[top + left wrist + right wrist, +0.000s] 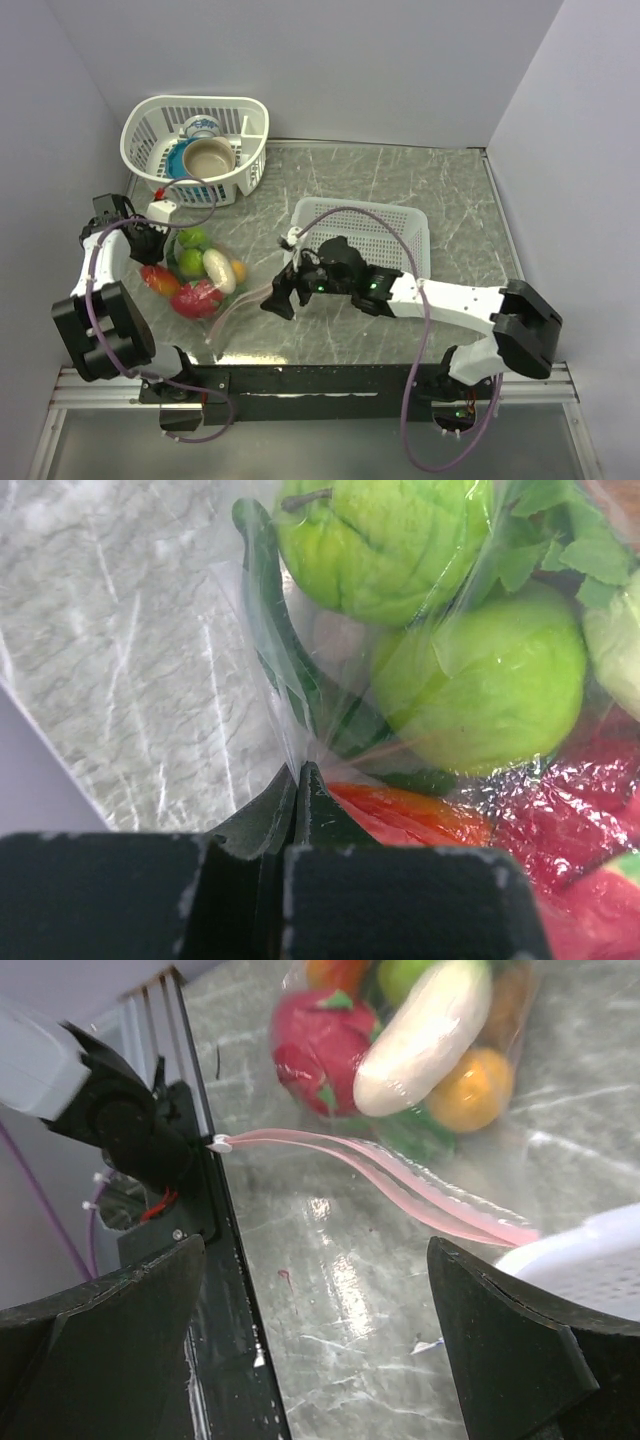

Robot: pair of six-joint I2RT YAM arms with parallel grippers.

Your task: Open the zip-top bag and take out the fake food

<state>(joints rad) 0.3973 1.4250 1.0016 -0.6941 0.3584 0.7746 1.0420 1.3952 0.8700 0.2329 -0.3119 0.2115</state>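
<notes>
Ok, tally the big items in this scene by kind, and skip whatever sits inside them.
Baskets: 2 (round basket, rectangular basket)
Bags: 1 (plastic bag)
Robot arms: 2 (left arm, right arm)
Total: 5

Pale grey walls (350,60) enclose a marbled grey-green tabletop (400,170) on three sides — soft, even light.
</notes>
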